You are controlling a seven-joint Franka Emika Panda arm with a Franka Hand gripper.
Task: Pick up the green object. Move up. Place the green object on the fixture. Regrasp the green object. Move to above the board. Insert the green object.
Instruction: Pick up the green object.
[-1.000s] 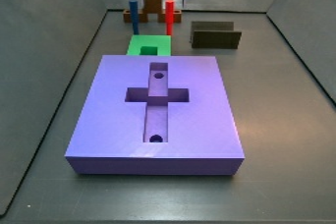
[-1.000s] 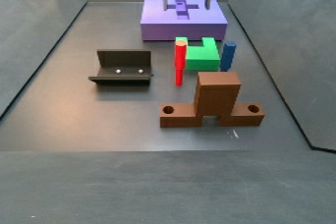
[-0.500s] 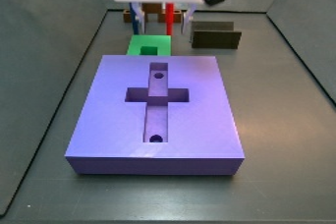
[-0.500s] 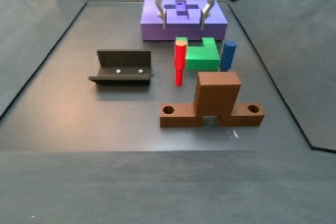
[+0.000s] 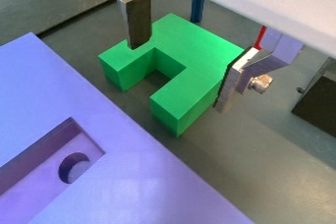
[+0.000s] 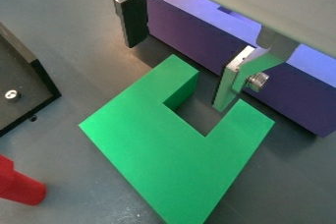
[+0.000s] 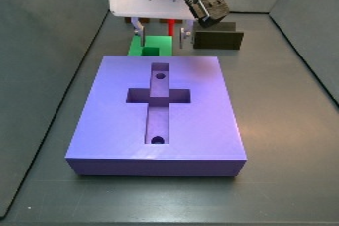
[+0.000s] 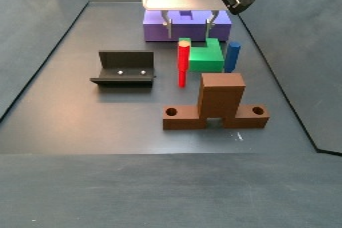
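The green object (image 7: 150, 47) lies flat on the floor just behind the board (image 7: 159, 111), its notch facing the board. It shows large in both wrist views (image 5: 171, 66) (image 6: 171, 140). My gripper (image 7: 157, 30) hangs low over it, open, one finger on either side of one arm of the notched end (image 5: 187, 51) (image 6: 183, 49). The fingers (image 5: 136, 22) hold nothing and I see no contact with the piece. The fixture (image 8: 124, 68) stands apart from the green object (image 8: 206, 57), also seen in a side view (image 7: 219, 38). The gripper (image 8: 187, 20) hides part of the board (image 8: 158, 28).
A red peg (image 8: 185, 62) and a blue peg (image 8: 233, 56) stand right next to the green object. An orange-brown block (image 8: 221, 102) sits beyond them. Dark walls enclose the floor on both sides.
The gripper has come down from above the scene to just over the green object, still open. The green object, board and fixture have not moved.
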